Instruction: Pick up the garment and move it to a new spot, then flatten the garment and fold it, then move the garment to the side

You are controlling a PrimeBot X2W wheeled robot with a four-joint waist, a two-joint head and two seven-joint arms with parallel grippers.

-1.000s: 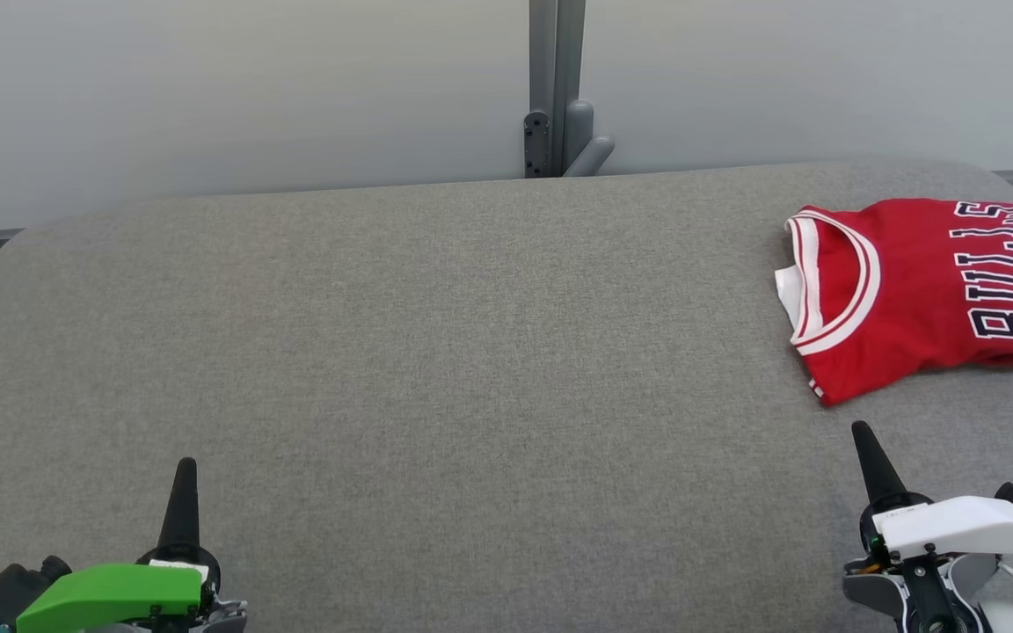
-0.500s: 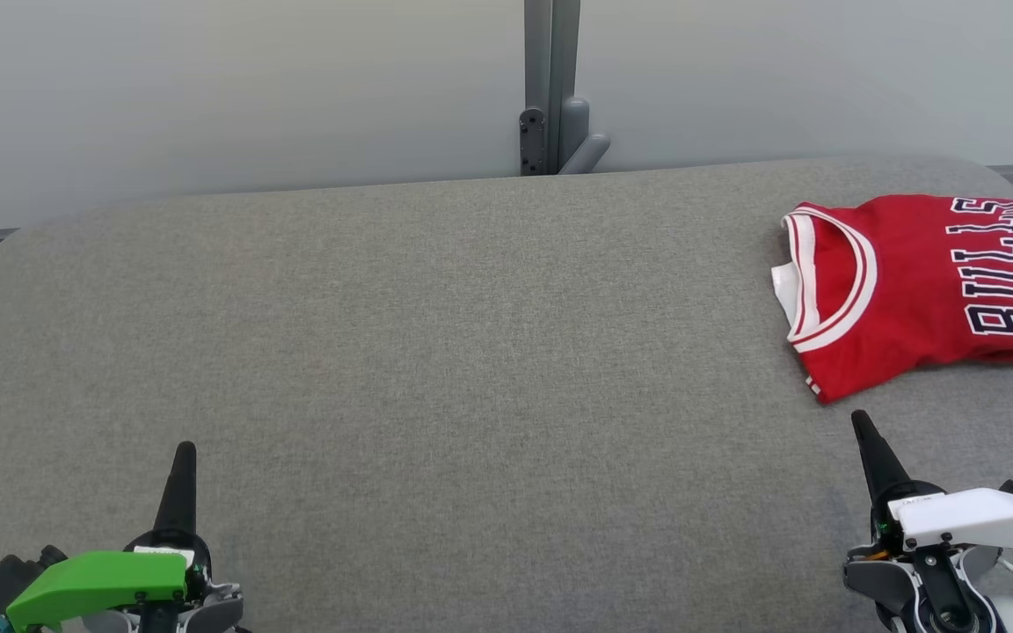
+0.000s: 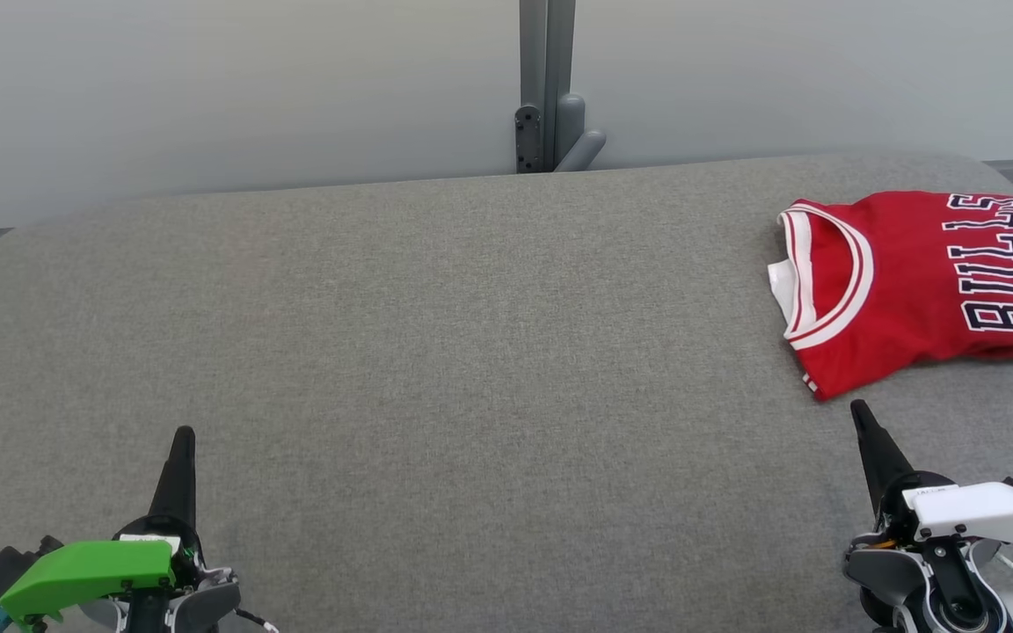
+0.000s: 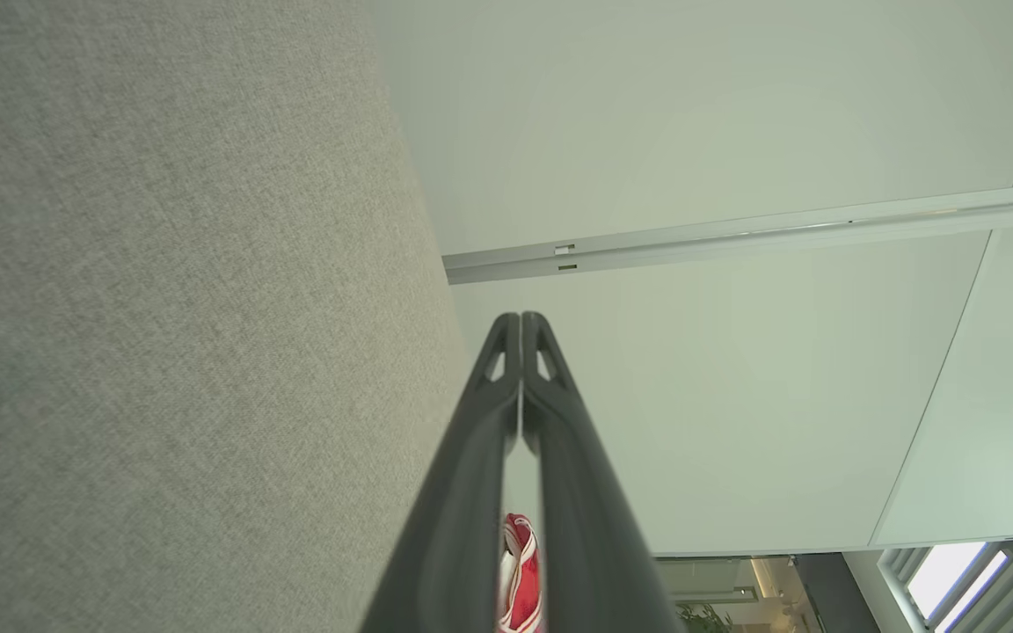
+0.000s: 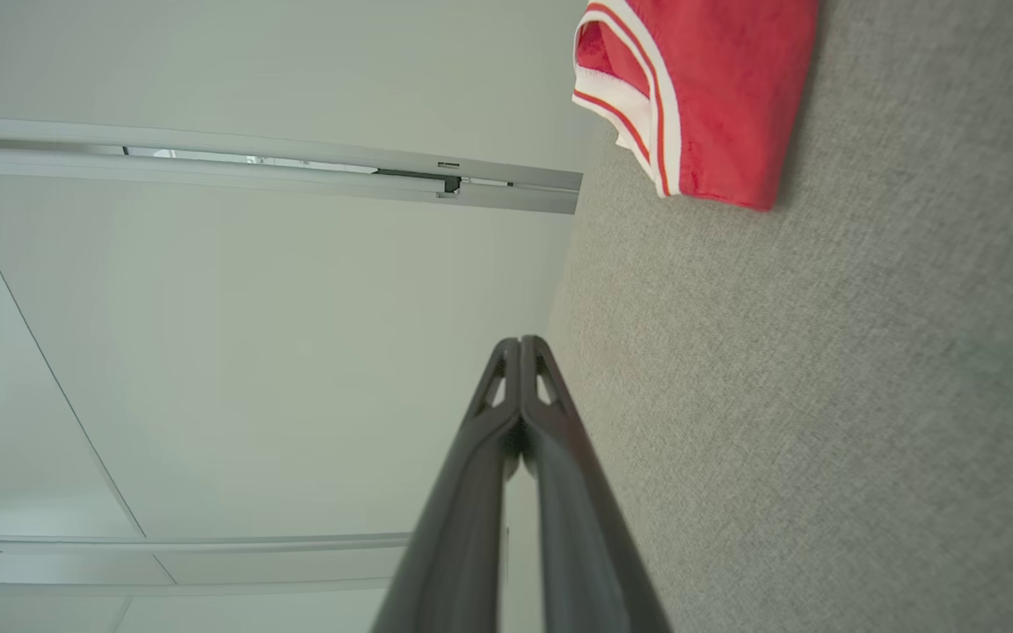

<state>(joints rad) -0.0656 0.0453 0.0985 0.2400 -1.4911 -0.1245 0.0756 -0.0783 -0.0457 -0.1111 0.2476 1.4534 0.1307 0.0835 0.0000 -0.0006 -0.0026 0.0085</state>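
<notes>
Garment [image 3: 911,290] folded, far right | left gripper [image 3: 183,437] pressed together | right gripper [image 3: 859,411] pressed together | both reach higher than before

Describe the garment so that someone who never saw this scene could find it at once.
A grey surface spans the head view. At its far right lies the folded jersey, just beyond the right end effector. Its red cloth, white-trimmed collar and BULLS lettering stand out from the grey.

Head view high, downward; wrist views low, sideways; garment [image 3: 902,281] common.
</notes>
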